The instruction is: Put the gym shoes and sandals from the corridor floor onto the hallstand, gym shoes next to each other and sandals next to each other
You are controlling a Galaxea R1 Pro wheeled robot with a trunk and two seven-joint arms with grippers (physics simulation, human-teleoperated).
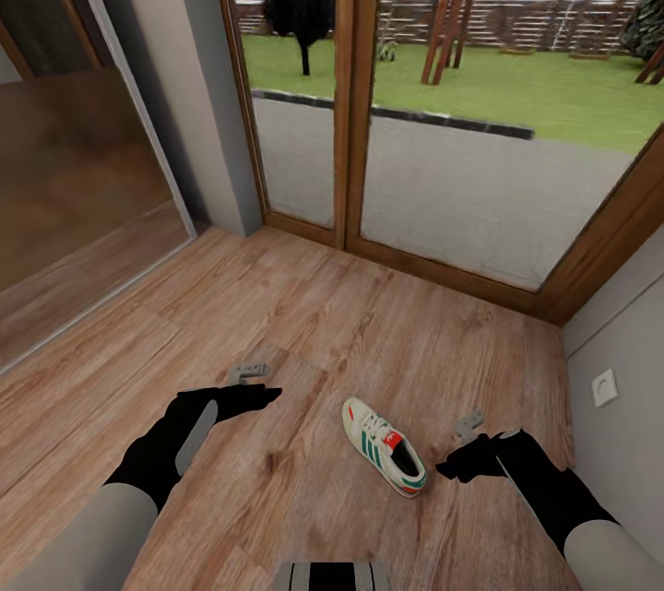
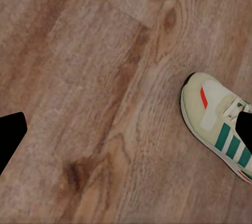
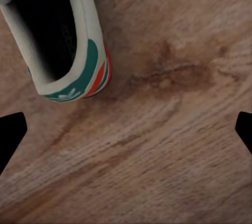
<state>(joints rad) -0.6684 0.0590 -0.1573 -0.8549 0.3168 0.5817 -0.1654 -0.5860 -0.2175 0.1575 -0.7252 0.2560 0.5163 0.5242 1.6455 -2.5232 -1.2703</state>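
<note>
Daylight is coming in evenly through the glass doors (image 1: pixel 433 139), leaving the wooden floor (image 1: pixel 304 324) softly lit; shadows are barely showing; the door frames are bowing toward the head view's edges; the wrist views are looking slightly soft, the floor grain smearing.

Open wooden floor (image 1: pixel 304 333) across the middle of the head view, bare from the glazed doors (image 1: pixel 443 139) at the top down to the gym shoe. One gym shoe (image 1: pixel 383 445) lying lower centre, between the left gripper (image 1: pixel 249 374) and the right gripper (image 1: pixel 468 426), apart from both, with bare boards on every side of it. Blocked at upper left by a grey wall pier (image 1: pixel 198 93) and a sliding panel (image 1: pixel 74 176); closed off at right by a wall with a socket (image 1: pixel 604 386).
</note>
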